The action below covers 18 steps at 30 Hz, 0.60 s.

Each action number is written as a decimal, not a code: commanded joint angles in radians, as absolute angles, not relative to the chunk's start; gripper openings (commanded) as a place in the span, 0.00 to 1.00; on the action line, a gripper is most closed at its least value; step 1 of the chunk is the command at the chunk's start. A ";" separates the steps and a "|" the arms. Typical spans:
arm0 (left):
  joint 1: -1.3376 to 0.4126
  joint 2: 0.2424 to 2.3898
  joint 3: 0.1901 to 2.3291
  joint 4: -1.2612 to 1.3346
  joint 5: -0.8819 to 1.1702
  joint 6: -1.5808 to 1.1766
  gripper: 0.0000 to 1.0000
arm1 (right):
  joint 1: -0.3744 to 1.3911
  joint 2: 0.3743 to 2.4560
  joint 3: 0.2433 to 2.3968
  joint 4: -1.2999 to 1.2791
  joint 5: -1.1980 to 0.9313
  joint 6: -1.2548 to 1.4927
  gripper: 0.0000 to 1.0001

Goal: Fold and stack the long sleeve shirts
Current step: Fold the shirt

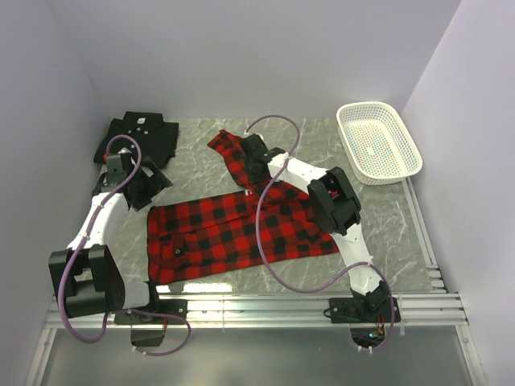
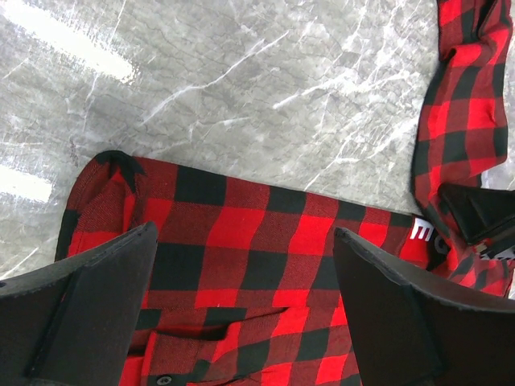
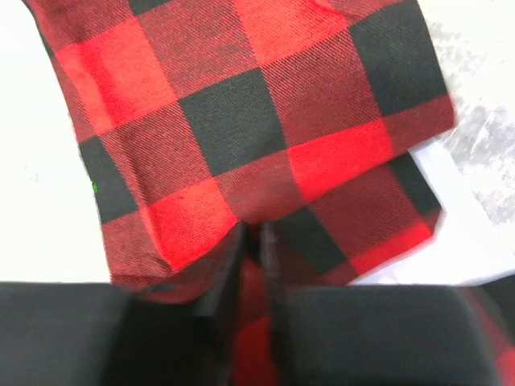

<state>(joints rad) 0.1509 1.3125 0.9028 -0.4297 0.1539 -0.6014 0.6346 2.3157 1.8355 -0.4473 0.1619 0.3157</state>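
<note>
– Right pincer: what has it got?
– Its jaws are pinched nearly together on a fold of the plaid shirt. Red-and-black cloth is bunched between the fingers in the wrist view. From above, it sits on the sleeve that runs up and away from the shirt's body.
– And the left pincer?
– Spread wide, holding nothing. It hangs over the plaid's left end, with one finger on each side of a stretch of checks, and is above the cloth as far as I can tell.
– Where does the plaid lie?
– Spread flat across the middle of the table, long side running left to right. White letters show near where the sleeve joins.
– The black shirt?
– Folded at the far left corner, behind the left arm, apart from the plaid. Whether it touches the left pincer I cannot tell.
– Anything else?
– White mesh basket at the far right, well apart from both shirts.
</note>
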 commanded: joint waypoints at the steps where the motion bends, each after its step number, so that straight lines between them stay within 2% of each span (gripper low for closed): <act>1: 0.152 1.279 0.908 -0.410 0.172 -0.583 0.97 | 0.666 2.361 1.864 -0.523 0.206 0.305 0.10; 3: 0.152 1.278 0.907 -0.410 0.172 -0.581 0.97 | 0.666 2.350 1.839 -0.494 0.199 0.295 0.00; 9: 0.152 1.276 0.904 -0.408 0.172 -0.581 0.96 | 0.663 2.322 1.858 -0.423 0.152 0.246 0.00; 18: 0.152 1.276 0.903 -0.407 0.178 -0.581 0.96 | 0.661 2.063 1.743 -0.232 0.075 0.167 0.00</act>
<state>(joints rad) 0.1509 1.3060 0.9028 -0.4294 0.1612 -0.6014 0.6586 2.2410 1.7721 -0.3473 0.1081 0.2081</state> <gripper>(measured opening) 0.967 0.007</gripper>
